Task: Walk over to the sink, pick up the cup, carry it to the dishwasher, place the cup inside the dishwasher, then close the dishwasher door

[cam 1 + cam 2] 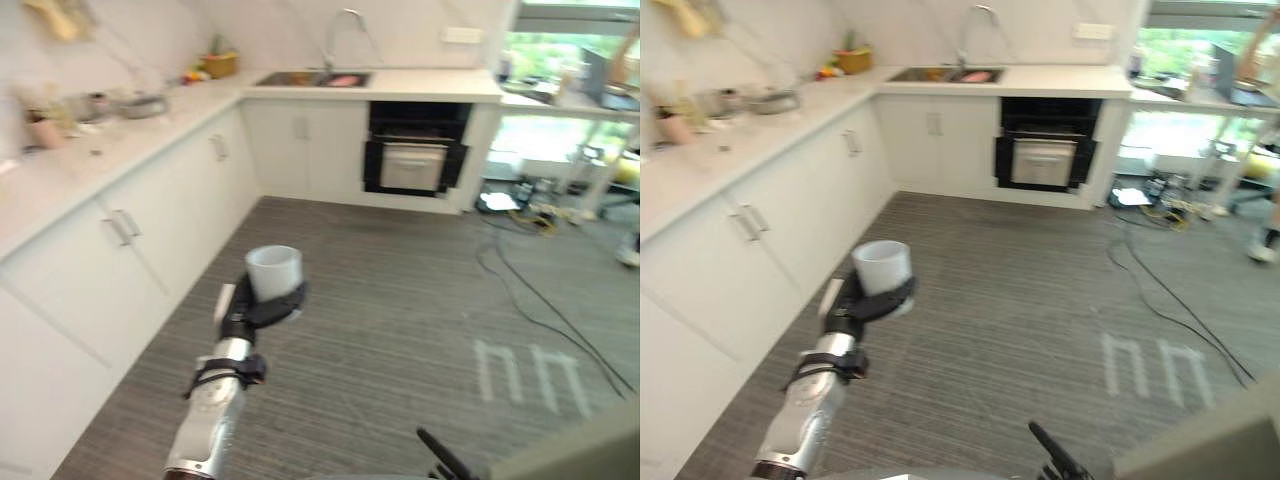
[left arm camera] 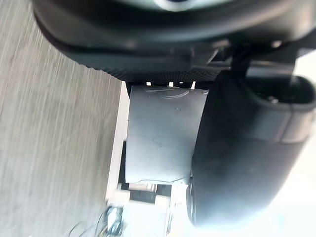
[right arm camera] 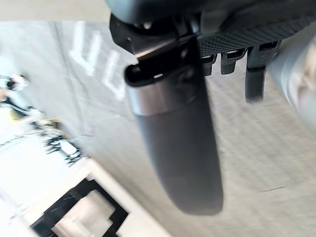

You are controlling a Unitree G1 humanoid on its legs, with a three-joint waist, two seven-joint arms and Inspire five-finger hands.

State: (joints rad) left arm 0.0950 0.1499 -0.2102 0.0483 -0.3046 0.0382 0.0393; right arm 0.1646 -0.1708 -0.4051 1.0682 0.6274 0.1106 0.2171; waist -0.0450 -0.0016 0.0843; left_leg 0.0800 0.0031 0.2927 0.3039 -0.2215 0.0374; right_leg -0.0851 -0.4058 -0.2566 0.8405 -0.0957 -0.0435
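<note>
While outstretched, left hand [image 1: 262, 306] (round cup [image 1: 273, 270])

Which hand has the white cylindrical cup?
The left hand, its fingers curled round the upright white cylindrical cup; the right hand is open and holds nothing.

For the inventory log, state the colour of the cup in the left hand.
Plain white cup; clearest in the left eye view.

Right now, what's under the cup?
The left robot hand grips the cup round its base, above grey floor. The cup's bottom is covered by that hand.
</note>
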